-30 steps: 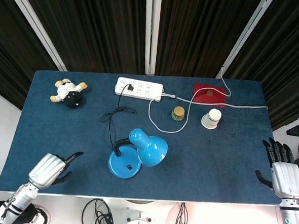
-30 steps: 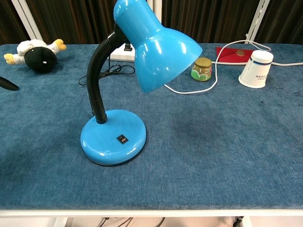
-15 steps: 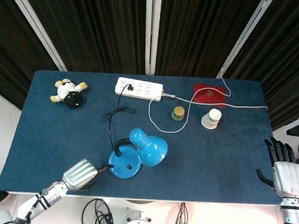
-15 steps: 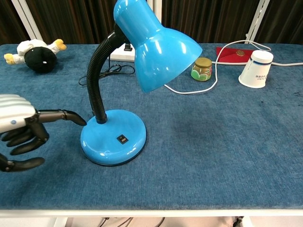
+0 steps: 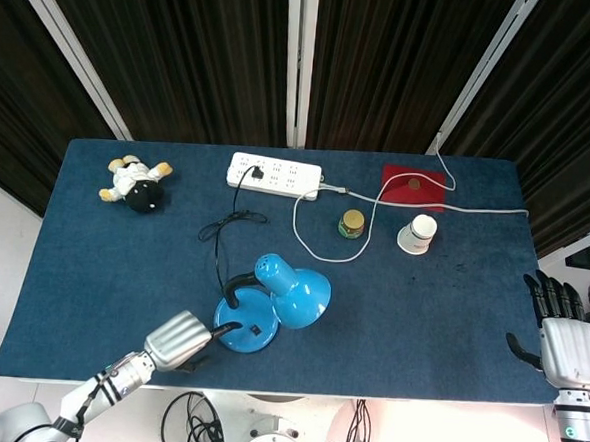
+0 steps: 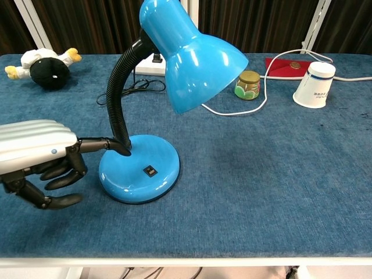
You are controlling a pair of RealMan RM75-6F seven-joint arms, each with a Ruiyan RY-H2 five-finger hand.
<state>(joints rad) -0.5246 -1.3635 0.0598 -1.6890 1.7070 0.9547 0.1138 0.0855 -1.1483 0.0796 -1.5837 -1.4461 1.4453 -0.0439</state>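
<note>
Blue desk lamp [image 6: 148, 116] stands near the front middle of the blue cloth surface [image 5: 449, 321], round base flat on the cloth, black gooseneck rising from the back of the base and arching so the shade faces forward and right. A small black rocker switch [image 6: 150, 171] sits on top of the base towards the front. The lamp's black cord [image 5: 224, 227] runs back to the white power strip [image 5: 275, 175].

Left hand [image 6: 40, 160]: one finger extended, its tip over the middle of the base, just left of the switch; whether it touches cannot be told. Remaining fingers are curled under and hold nothing. Right hand [image 5: 566, 343]: at the far right front edge of the surface, fingers straight and apart, holding nothing, well apart from the lamp.

Handling judgement: the base looks like the heavy part and should keep the lamp planted; its glossy enamel is likely slippery under a fingertip. The neck is bendable and would give rather than carry a push. The shade is thin, light and dents easily. Best hold is the foot of the neck or the base rim; the switch wants a short press straight down.

Elsewhere: plush toy [image 5: 132, 183] back left; small jar [image 5: 352, 224] and paper cup [image 5: 417, 234] back right.
</note>
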